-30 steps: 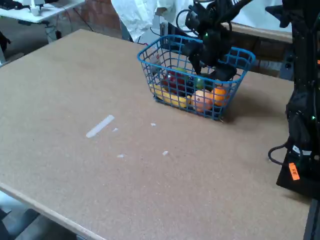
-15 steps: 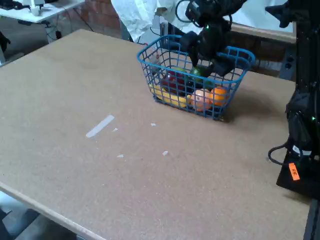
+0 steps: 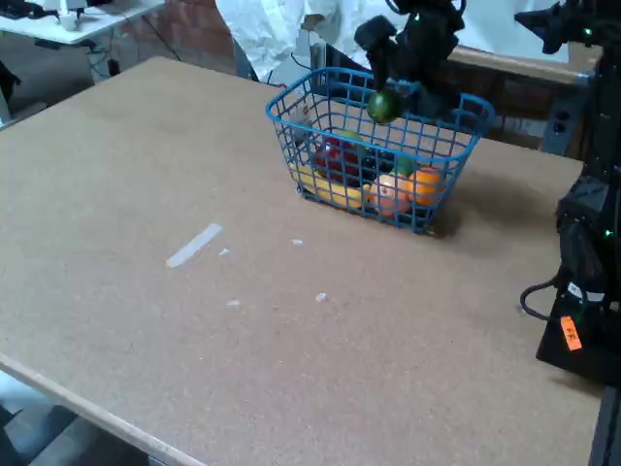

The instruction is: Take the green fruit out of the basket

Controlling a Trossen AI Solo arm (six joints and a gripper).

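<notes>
Fixed view. Item: my black pincer (image 3: 390, 97), closed on the glossy dark green oval fruit (image 3: 383, 106), which hung in the air over the open top of the basket, level with its rim, touching none of the contents.

Item: rectangular blue wire-mesh basket (image 3: 330, 126), flared sides, plain rim at both ends, stood near the far right corner of the brown fibreboard tabletop (image 3: 194, 320). Inside it lay a round orange fruit (image 3: 424, 184) at the right end, a pale peach-coloured fruit (image 3: 391, 193) touching it, a yellow fruit (image 3: 330, 188) along the near wall, red fruit (image 3: 340, 155) behind.

Item: strip of pale tape (image 3: 194, 245), left of centre, well apart from the basket.
</notes>
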